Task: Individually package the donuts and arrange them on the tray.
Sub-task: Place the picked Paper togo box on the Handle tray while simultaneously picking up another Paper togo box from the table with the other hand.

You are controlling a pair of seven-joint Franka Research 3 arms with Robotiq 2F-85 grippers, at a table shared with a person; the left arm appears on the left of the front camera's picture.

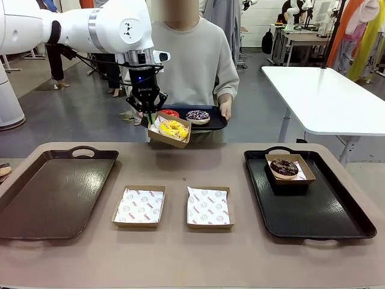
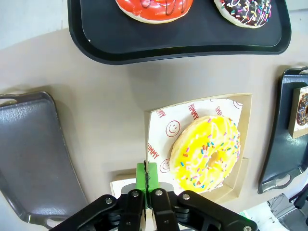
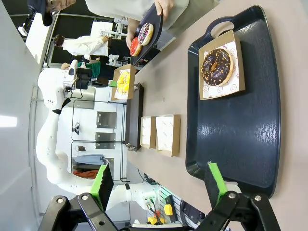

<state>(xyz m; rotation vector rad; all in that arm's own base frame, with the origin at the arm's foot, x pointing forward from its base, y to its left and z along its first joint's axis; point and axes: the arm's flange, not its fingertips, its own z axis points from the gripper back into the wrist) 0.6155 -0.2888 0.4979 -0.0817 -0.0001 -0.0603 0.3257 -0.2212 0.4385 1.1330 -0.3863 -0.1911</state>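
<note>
A wide tan table (image 1: 180,162) is spreading across the lower scene, and a person (image 1: 192,54) in a pale sweater is standing at its far edge. The robot's white left arm (image 1: 90,27) is reaching in above the far left corner. Two large handled trays are lying on the table: a dark brown tray (image 1: 36,205) along the left edge and a black tray (image 1: 325,211) along the right edge. The person's hand (image 1: 225,108) is gripping a smaller serving tray (image 1: 213,124) just beyond the far edge. Near the middle of the front edge, a left paper-lined box (image 1: 139,206) and a right paper-lined box (image 1: 208,208) are sitting side by side. A second box (image 1: 307,174) is resting toward the black tray's far edge, carrying the dark chocolate donut (image 1: 284,167). The left gripper (image 1: 144,108) is pinching its jaws tight on the rim of a cardboard box (image 1: 168,142), holding it tilted in the air before the serving tray, with the yellow donut (image 1: 173,129) lying inside. The red donut (image 1: 170,113) and sprinkled chocolate donut (image 1: 197,116) are sitting on the serving tray. The right gripper (image 3: 159,179) is hanging off to the right of the black tray, jaws spread wide, gripping nothing.
</note>
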